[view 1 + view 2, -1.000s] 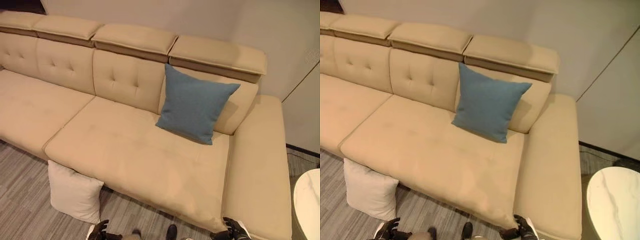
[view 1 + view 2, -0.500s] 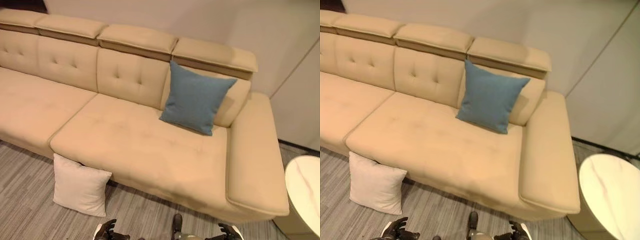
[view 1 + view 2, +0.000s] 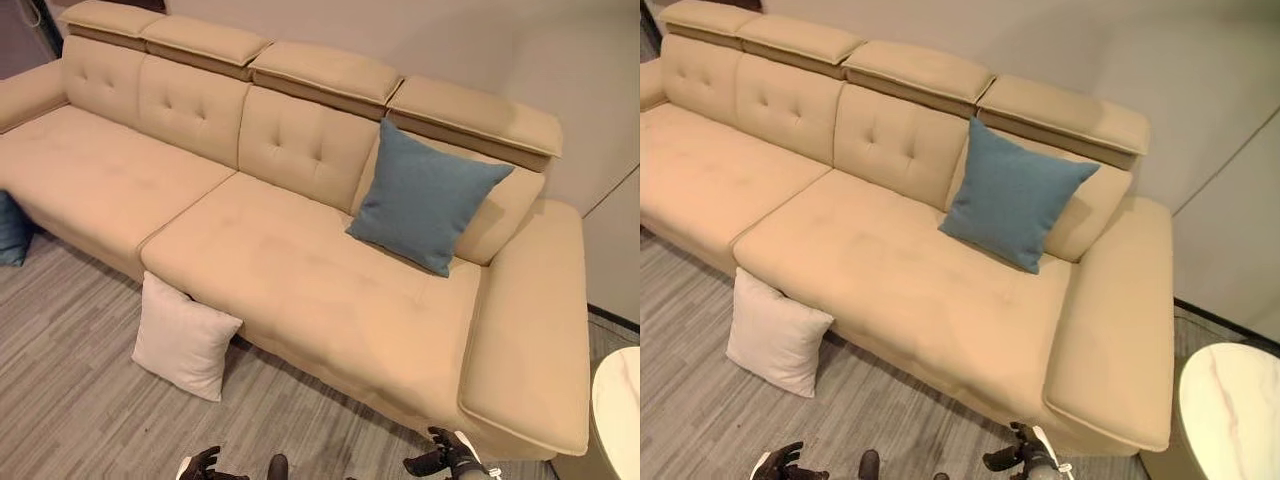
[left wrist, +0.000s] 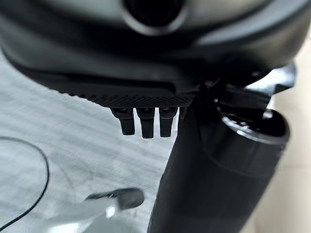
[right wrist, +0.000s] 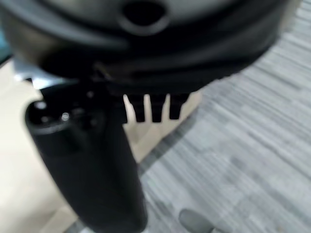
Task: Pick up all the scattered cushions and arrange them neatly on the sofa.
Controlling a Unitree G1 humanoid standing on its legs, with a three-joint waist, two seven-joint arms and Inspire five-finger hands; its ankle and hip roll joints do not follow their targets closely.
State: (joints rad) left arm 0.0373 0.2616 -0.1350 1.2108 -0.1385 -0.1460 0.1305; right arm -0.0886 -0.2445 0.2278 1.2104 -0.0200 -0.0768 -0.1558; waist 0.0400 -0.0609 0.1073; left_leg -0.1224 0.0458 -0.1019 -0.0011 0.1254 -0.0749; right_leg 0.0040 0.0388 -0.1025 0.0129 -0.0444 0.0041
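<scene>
Blue cushion [image 3: 428, 197] leans upright vs the backrest at the right end of the beige sofa [image 3: 300, 290]; white cushion [image 3: 185, 338] stands on the grey floor [image 3: 70, 380], touching the seat's near front. A second blue cushion [image 3: 12, 228] shows at far left, on the floor. Left hand [image 3: 200, 466] & right hand [image 3: 447, 460] hang low, fingers loosely apart, holding nothing. Step in hand, prob.: approach. Next: step left, reach down for the white cushion.

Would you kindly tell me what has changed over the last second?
Only the camera view has shifted, now taking in more of the sofa and a dark blue cushion on the floor. The blue cushion and white cushion lie as before. Left robot hand and right robot hand hold nothing.
</scene>
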